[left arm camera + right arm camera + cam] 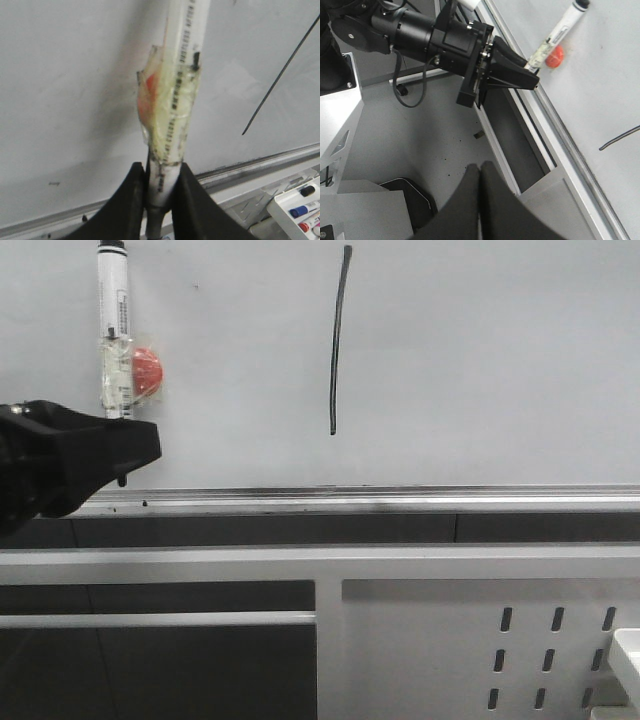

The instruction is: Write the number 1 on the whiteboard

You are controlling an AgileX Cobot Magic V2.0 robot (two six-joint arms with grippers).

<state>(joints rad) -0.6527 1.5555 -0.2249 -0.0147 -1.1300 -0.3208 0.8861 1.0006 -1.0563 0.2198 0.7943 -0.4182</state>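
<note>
The whiteboard [480, 360] fills the upper front view, with a silver lower rail [400, 500]. The number 1 [337, 340] is a thin dark nearly vertical stroke near the board's middle; it also shows in the left wrist view [280, 75] and the right wrist view [620, 138]. My left gripper [122, 445] is shut on a white marker pen [113, 330] wrapped in tape with a red blob [146, 372]. The pen points up, left of the stroke. In the left wrist view the fingers [131, 200] clamp the pen [175, 100]. My right gripper [481, 172] is shut and empty, away from the board.
A white perforated metal panel [550, 650] sits below the rail at the right. A white tray [300, 205] with several markers lies under the board. The left arm's black body [420, 30] reaches across the right wrist view.
</note>
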